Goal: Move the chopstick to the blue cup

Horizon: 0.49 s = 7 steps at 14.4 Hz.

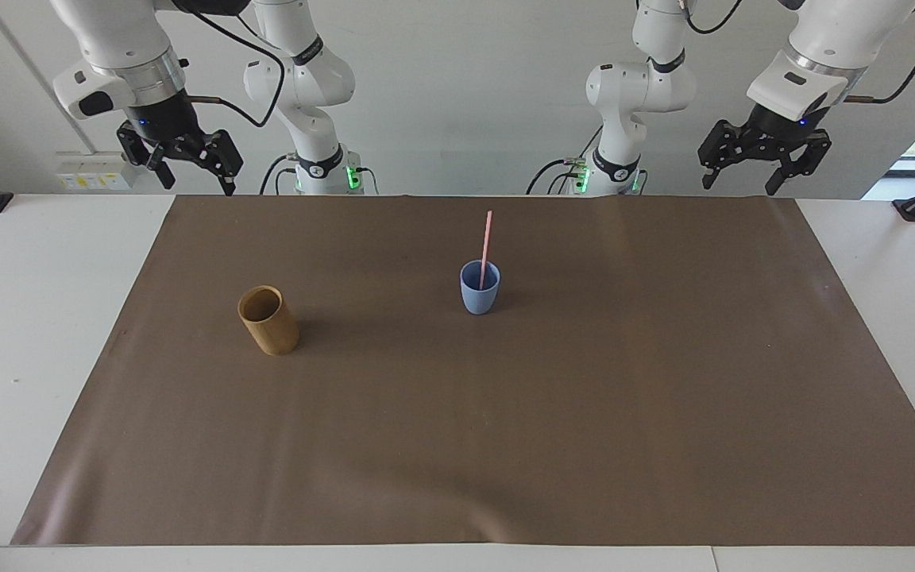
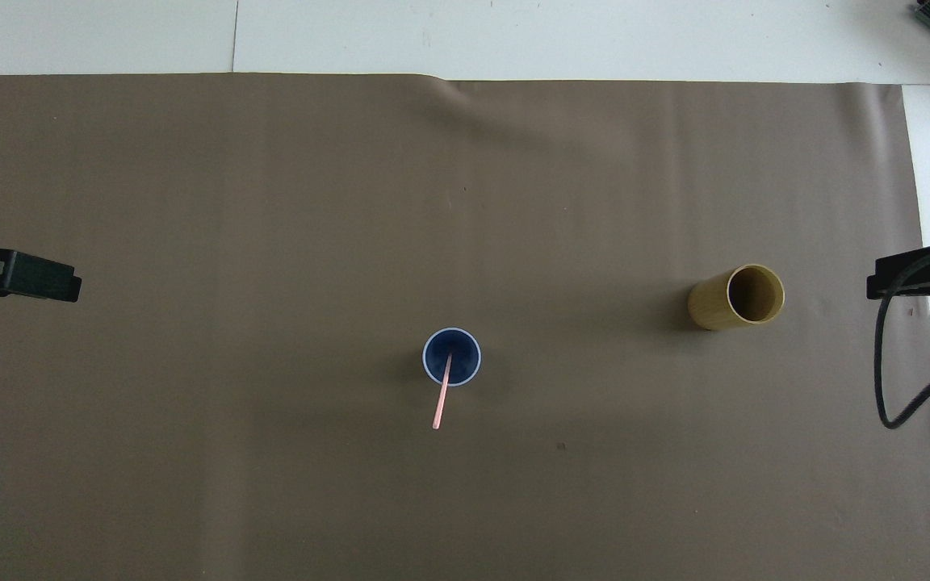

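The pale pink chopstick (image 1: 486, 242) (image 2: 441, 393) stands in the light blue cup (image 1: 479, 297) (image 2: 451, 356) at the middle of the brown mat, its top leaning toward the robots. My right gripper (image 1: 194, 173) hangs open and empty, high above the mat's side edge at the right arm's end. My left gripper (image 1: 740, 180) hangs open and empty, high above the mat's side edge at the left arm's end. In the overhead view only a dark fingertip (image 2: 29, 277) of the left gripper and a part (image 2: 913, 272) of the right gripper show at the edges.
A tan wooden cup (image 1: 268, 320) (image 2: 736, 297) stands upright toward the right arm's end, a little farther from the robots than the blue cup. The brown mat (image 1: 505, 445) covers most of the white table. A black cable (image 2: 889, 379) hangs by the right gripper.
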### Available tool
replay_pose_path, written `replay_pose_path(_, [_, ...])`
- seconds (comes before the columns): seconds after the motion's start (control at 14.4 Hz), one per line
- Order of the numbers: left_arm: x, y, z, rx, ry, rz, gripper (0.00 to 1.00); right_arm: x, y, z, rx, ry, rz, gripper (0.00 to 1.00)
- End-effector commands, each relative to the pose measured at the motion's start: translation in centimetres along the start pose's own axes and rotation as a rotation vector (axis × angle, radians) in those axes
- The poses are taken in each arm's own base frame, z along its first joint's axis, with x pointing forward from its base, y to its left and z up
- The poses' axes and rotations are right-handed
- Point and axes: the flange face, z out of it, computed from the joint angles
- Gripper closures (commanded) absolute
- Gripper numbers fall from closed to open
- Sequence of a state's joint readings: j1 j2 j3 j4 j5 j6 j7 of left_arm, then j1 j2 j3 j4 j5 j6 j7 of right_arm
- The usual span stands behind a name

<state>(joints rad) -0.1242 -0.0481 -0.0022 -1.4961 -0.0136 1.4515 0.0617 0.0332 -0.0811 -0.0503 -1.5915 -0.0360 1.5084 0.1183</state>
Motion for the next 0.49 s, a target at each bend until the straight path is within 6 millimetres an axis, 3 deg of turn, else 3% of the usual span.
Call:
replay_pose_path(0.0, [-0.09, -0.29, -0.36, 0.011, 0.002, 0.001, 0.0, -0.74, 0.15, 0.03, -0.01, 0.005, -0.035, 0.0])
replay_pose_path(0.42, [-0.09, -0.29, -0.36, 0.011, 0.002, 0.001, 0.0, -0.81, 0.14, -0.04, -0.009, 0.004, -0.067, 0.0])
